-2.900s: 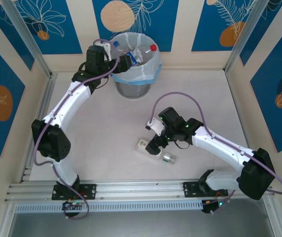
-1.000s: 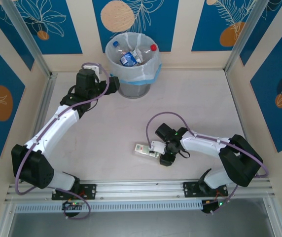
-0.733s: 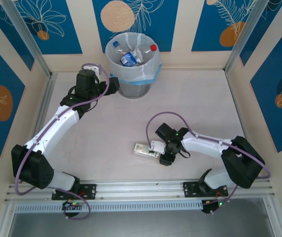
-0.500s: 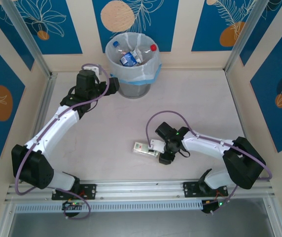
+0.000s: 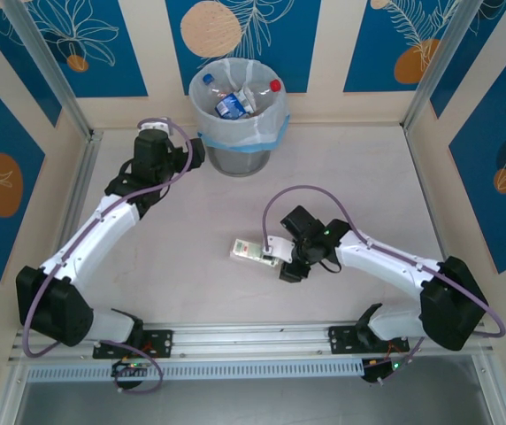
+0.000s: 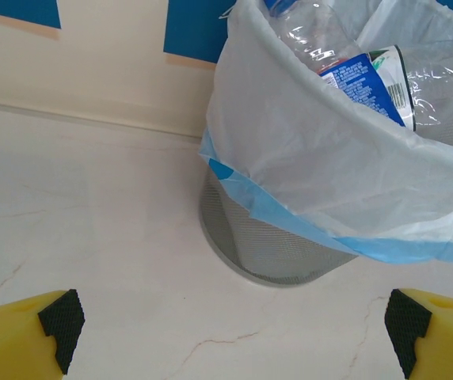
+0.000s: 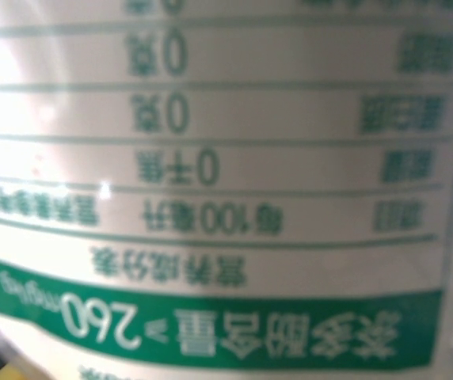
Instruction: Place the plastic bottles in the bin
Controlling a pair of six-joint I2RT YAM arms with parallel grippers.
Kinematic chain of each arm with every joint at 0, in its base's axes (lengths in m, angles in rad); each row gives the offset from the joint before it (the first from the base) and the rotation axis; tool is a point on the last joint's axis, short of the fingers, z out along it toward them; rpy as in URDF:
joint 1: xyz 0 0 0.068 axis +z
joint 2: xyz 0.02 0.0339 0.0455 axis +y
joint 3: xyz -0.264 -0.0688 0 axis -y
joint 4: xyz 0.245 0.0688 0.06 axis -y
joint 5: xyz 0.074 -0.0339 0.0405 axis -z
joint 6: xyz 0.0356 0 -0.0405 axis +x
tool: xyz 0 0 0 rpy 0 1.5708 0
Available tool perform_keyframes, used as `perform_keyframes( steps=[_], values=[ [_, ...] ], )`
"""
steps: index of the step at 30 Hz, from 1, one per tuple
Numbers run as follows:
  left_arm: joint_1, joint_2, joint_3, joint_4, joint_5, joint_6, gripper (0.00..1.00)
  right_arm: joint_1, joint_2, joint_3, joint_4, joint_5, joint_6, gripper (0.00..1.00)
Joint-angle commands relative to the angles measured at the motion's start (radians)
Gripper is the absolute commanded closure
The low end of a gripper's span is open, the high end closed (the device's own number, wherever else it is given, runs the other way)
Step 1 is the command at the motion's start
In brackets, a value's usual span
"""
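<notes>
Right wrist view: green-white bottle (image 7: 211,198) up close, label print blurred, every edge cut off. Top view: its right end hidden under the right pincer (image 5: 279,258); binned bottles (image 5: 233,104) too small to count. Left wrist view: bin (image 6: 290,237) cut off top and right; fingertips (image 6: 52,324) of the left pincer (image 6: 233,336) clipped at the lower corners.

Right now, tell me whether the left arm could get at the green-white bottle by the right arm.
Probably yes for reach: only bare table lies between the left gripper, open beside the bin, and the green-white bottle. But the right gripper is shut on that bottle, so it isn't free to take.
</notes>
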Motion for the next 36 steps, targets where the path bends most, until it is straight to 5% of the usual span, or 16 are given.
perform_keyframes(
  steps=[1, 5, 13, 20, 36],
  values=[
    [0.01, -0.026, -0.017, 0.032, 0.013, -0.005, 0.01, -0.031, -0.044, 0.069, -0.034, -0.123, -0.004, 1.0],
    [0.03, -0.044, -0.055, 0.065, 0.074, 0.007, 0.01, -0.052, -0.065, 0.107, -0.028, -0.149, -0.013, 1.0],
    [0.035, -0.07, -0.071, 0.033, 0.025, -0.007, 0.01, -0.12, -0.127, 0.16, 0.024, -0.201, -0.039, 1.0],
    [0.035, -0.109, -0.1, 0.054, 0.032, 0.039, 0.01, -0.256, -0.178, 0.199, 0.17, -0.326, -0.042, 1.0],
    [0.039, -0.195, -0.151, -0.027, -0.1, 0.035, 0.01, -0.388, 0.167, 0.7, 0.138, -0.281, -0.102, 1.0]
  ],
)
